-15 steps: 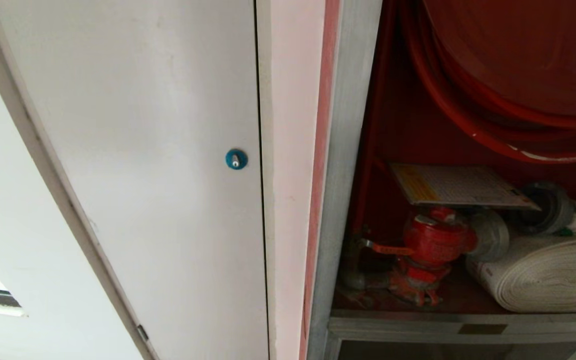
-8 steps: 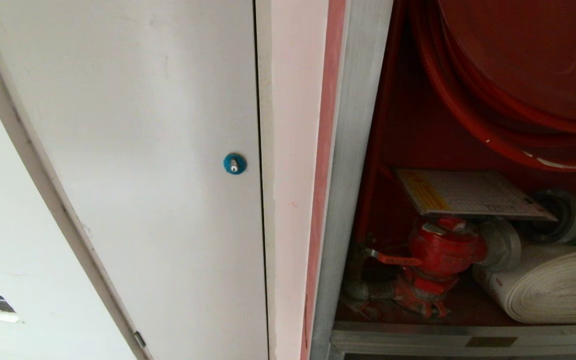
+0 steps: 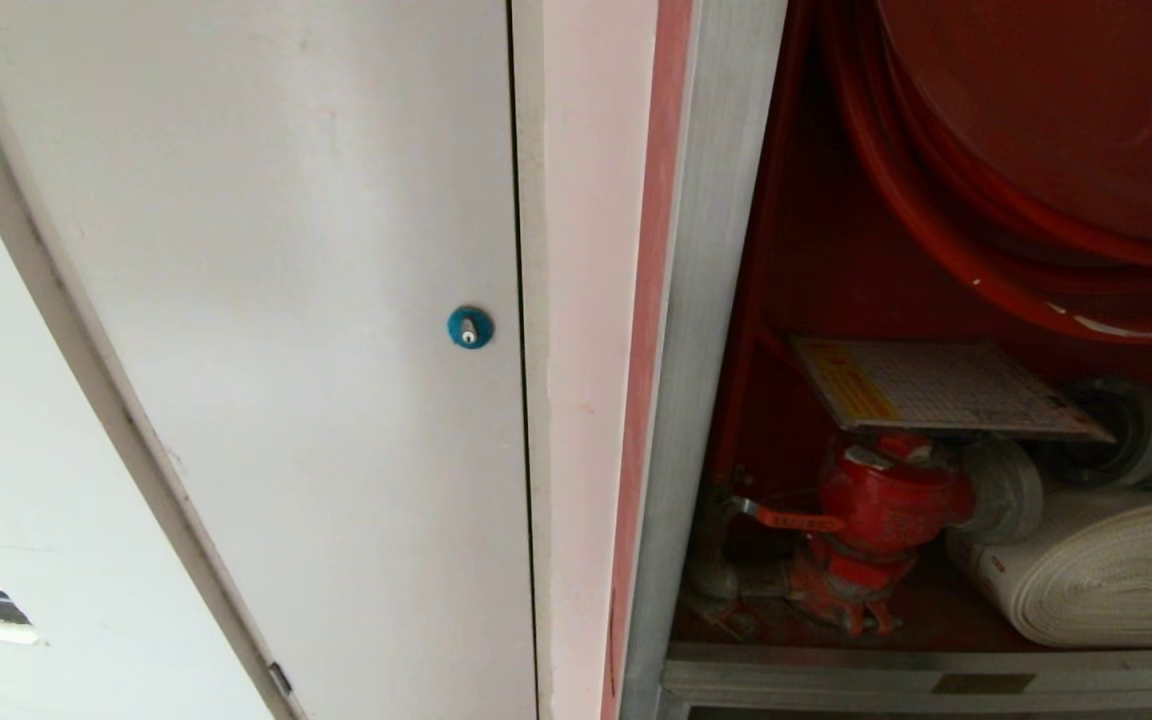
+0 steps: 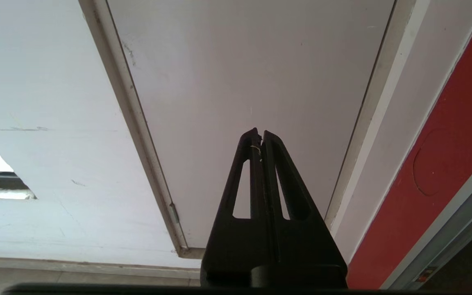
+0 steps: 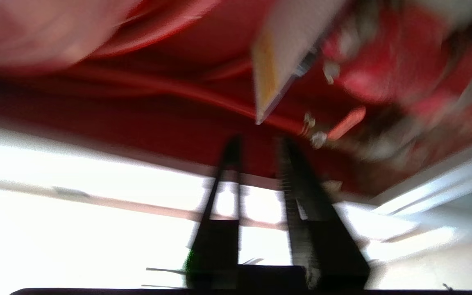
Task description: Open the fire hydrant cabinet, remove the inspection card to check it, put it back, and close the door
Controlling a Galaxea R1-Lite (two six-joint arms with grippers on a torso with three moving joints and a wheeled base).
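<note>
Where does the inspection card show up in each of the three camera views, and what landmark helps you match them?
Head view: inspection card lies flat atop the red valve, inside the fire hydrant cabinet, right of centre.
Left wrist view: not in it.
Right wrist view: card near the top, beyond the right gripper.
Shared landmark: the red valve.

Fire hydrant cabinet [image 3: 706, 330]: frame of brushed silver metal, dull sheen; interior painted red, matt. Hose reel [image 3: 1046, 130]: red painted metal, semi-gloss, with highlights along the smooth red hose coils. Valve [image 3: 886, 495]: glossy red paint over cast-looking metal, grey bare-metal coupling beside it. Rolled hose [image 3: 1106, 580]: white woven cloth, ribbed and matt. Inspection card [image 3: 936, 385]: white printed paper, yellow band, faint shine as of a clear sleeve. White panel [image 3: 286, 300]: smooth matt paint; blue round lock [image 3: 470, 327] looks plastic with a metal centre.
</note>
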